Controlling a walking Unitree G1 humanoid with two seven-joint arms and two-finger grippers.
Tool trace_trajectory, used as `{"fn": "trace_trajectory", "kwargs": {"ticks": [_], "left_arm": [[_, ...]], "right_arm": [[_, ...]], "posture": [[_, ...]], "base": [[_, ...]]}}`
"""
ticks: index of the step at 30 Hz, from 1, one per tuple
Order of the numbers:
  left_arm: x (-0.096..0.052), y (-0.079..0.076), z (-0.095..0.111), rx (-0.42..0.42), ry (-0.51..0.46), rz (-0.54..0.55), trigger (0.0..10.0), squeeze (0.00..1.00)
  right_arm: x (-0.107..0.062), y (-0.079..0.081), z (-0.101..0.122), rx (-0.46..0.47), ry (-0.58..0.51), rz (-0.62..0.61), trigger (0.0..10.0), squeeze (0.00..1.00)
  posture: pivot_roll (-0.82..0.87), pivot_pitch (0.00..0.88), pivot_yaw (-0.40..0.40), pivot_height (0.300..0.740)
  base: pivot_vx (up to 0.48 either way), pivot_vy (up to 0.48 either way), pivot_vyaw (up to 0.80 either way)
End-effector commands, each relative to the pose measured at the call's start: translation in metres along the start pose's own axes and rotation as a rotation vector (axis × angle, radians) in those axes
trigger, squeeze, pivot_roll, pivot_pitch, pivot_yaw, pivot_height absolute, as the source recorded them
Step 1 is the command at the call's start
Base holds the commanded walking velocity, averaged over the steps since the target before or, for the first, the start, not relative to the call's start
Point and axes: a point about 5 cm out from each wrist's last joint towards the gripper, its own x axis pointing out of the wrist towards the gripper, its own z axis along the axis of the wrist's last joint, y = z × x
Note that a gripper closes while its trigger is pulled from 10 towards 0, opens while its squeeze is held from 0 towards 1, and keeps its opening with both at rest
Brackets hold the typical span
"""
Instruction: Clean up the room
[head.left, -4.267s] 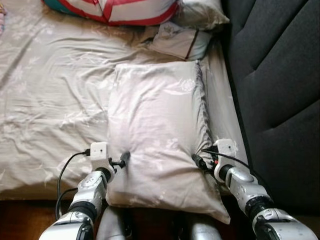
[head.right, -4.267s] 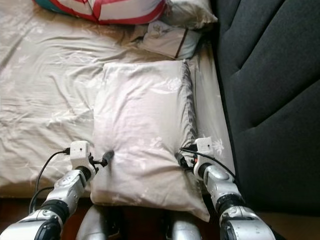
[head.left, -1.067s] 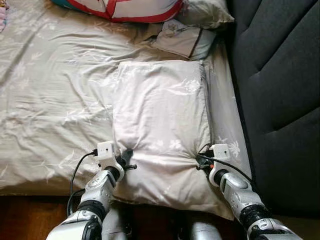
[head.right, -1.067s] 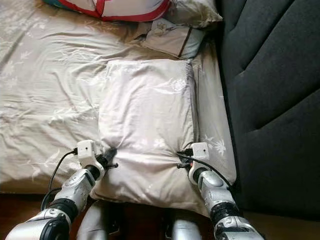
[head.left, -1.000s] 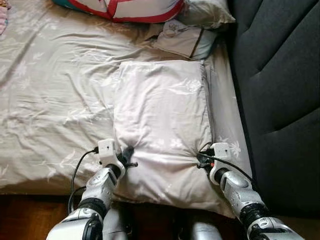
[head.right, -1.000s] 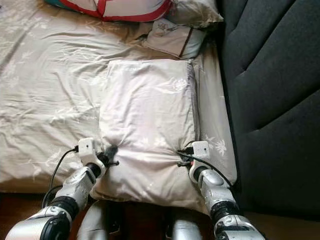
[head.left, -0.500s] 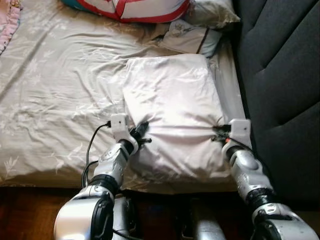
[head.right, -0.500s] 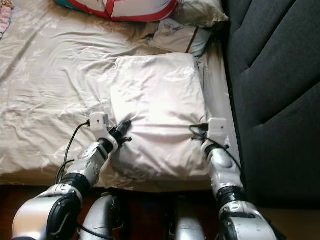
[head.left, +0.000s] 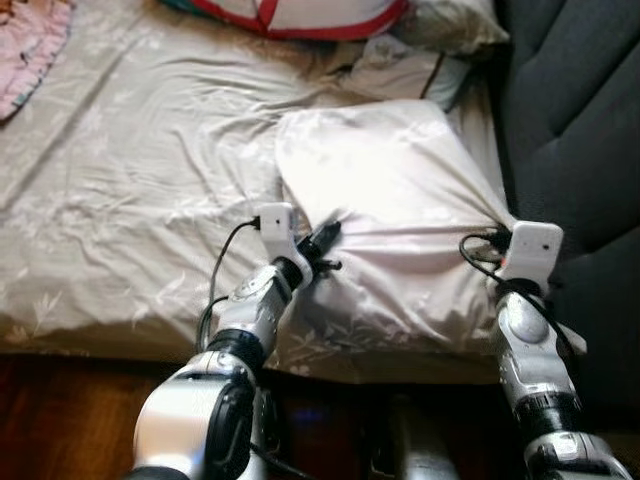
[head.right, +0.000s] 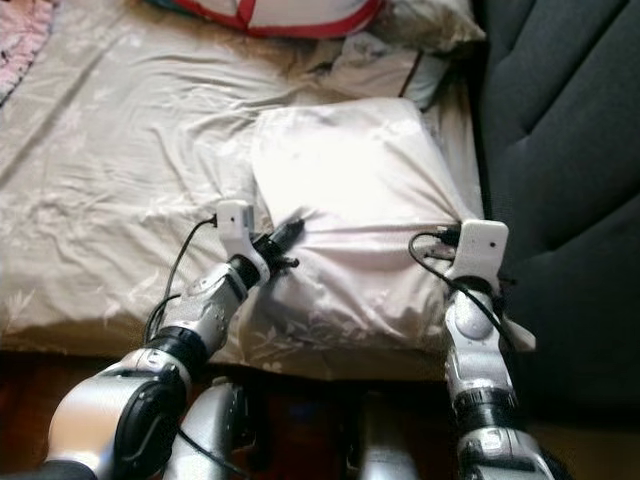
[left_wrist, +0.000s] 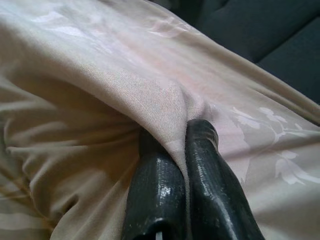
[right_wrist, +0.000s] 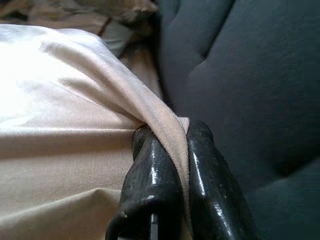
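Note:
A pale floral pillow (head.left: 390, 190) lies on the bed near its right side, its near end lifted and stretched taut between my two grippers. My left gripper (head.left: 322, 240) is shut on a fold at the pillow's left edge; the left wrist view shows cloth (left_wrist: 172, 115) pinched between the black fingers (left_wrist: 205, 170). My right gripper (head.left: 492, 238) is shut on the pillow's right edge beside the headboard, with fabric (right_wrist: 167, 127) clamped between its fingers (right_wrist: 150, 175).
The rumpled beige bedsheet (head.left: 130, 190) spreads to the left. A dark padded headboard (head.left: 580, 120) rises on the right. A red-and-white cushion (head.left: 300, 15), a grey pillow (head.left: 455, 25) and a folded cloth (head.left: 410, 75) lie beyond. A pink garment (head.left: 30, 50) sits far left.
Both grippers have risen and moved forward, pulling the pillow's near end up off the bed and bunching it. The camera has shifted too.

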Motion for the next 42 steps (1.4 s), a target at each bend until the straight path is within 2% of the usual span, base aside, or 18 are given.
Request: {"fn": "trace_trajectory", "kwargs": {"ticks": [1,4,6,10,12,13,18,23,26,28,30,31,32,33,34,36,38,42], "left_arm": [[-0.014,0.029,0.019,0.012,-0.077,0.103,0.0,0.00],[-0.014,0.028,0.018,-0.010,-0.080,0.070,0.0,0.00],[-0.014,0.028,0.017,-0.011,-0.072,0.066,0.0,0.00],[-0.016,0.027,0.005,0.012,-0.010,0.064,0.0,0.00],[-0.017,0.025,0.002,0.000,-0.005,0.037,0.0,0.00],[-0.017,0.023,0.001,-0.007,-0.004,0.017,0.0,0.00],[-0.015,0.017,0.001,-0.026,-0.004,-0.069,0.0,0.00],[-0.013,0.011,0.004,-0.050,-0.017,-0.121,0.0,0.00],[-0.012,0.010,0.002,-0.047,-0.011,-0.130,0.0,0.00],[-0.013,0.009,-0.001,-0.036,0.001,-0.125,0.0,0.00],[-0.014,0.011,-0.003,-0.033,0.012,-0.115,0.0,0.00],[-0.014,0.012,-0.004,-0.031,0.017,-0.106,0.0,0.00],[-0.015,0.012,-0.005,-0.030,0.021,-0.100,0.0,0.00],[-0.017,0.016,-0.007,-0.027,0.043,-0.067,5.1,0.00],[-0.019,0.019,-0.011,-0.022,0.065,-0.046,9.8,0.00],[-0.021,0.021,-0.012,-0.019,0.072,-0.037,10.0,0.00],[-0.025,0.025,-0.016,-0.031,0.083,-0.011,10.0,0.00],[-0.027,0.026,-0.022,-0.030,0.104,-0.007,10.0,0.00]], "right_arm": [[0.001,-0.087,0.017,0.025,-0.113,-0.427,0.0,0.00],[-0.008,-0.097,0.012,0.024,-0.112,-0.467,0.0,0.00],[-0.008,-0.095,0.010,0.035,-0.093,-0.443,0.0,0.00],[-0.007,-0.074,-0.008,0.160,0.022,-0.314,0.0,0.00],[-0.007,-0.073,-0.008,0.181,0.019,-0.321,0.0,0.00],[-0.008,-0.075,-0.005,0.176,-0.003,-0.335,0.0,0.00],[-0.019,-0.107,0.017,0.066,-0.145,-0.536,0.0,0.00],[-0.028,-0.117,0.026,0.011,-0.181,-0.633,0.0,0.00],[-0.029,-0.117,0.022,0.009,-0.155,-0.637,0.0,0.00],[-0.028,-0.114,0.011,0.037,-0.093,-0.611,0.0,0.00],[-0.030,-0.112,0.004,0.021,-0.051,-0.613,0.0,0.00],[-0.030,-0.111,0.001,0.023,-0.036,-0.609,2.7,0.00],[-0.031,-0.110,-0.001,0.025,-0.027,-0.605,6.4,0.00],[-0.031,-0.106,-0.013,0.025,0.046,-0.577,10.0,0.00],[-0.033,-0.104,-0.023,0.034,0.106,-0.574,10.0,0.00],[-0.034,-0.103,-0.027,0.052,0.123,-0.577,10.0,0.00],[-0.038,-0.102,-0.040,0.070,0.190,-0.581,10.0,0.00],[-0.038,-0.101,-0.043,0.063,0.203,-0.576,10.0,0.00]], "posture": [[-0.23,0.245,-0.040,0.660],[-0.23,0.246,-0.038,0.660],[-0.23,0.246,-0.038,0.660],[-0.24,0.243,-0.036,0.660],[-0.24,0.243,-0.036,0.660],[-0.24,0.243,-0.036,0.660],[-0.24,0.248,-0.030,0.660],[-0.24,0.249,-0.031,0.660],[-0.24,0.252,-0.031,0.660],[-0.24,0.252,-0.031,0.660],[-0.24,0.252,-0.031,0.660],[-0.23,0.254,-0.031,0.660],[-0.23,0.254,-0.031,0.660],[-0.23,0.253,-0.032,0.660],[-0.23,0.253,-0.032,0.660],[-0.23,0.252,-0.032,0.660],[-0.23,0.252,-0.032,0.660],[-0.23,0.251,-0.031,0.660]], "base": [[0.000,0.000,0.00],[0.000,0.000,0.00],[0.000,0.000,0.00],[0.000,0.000,0.00],[0.000,0.000,0.00],[0.000,0.000,0.00],[0.000,0.000,0.00],[0.000,0.000,0.00],[0.000,0.000,0.00],[0.000,0.000,0.00],[0.000,0.000,0.00],[0.000,0.000,0.00],[0.000,0.000,0.00],[0.000,0.000,0.00],[0.000,0.000,0.00],[0.000,0.000,0.00],[0.000,0.000,0.00],[0.000,0.000,0.00]]}}
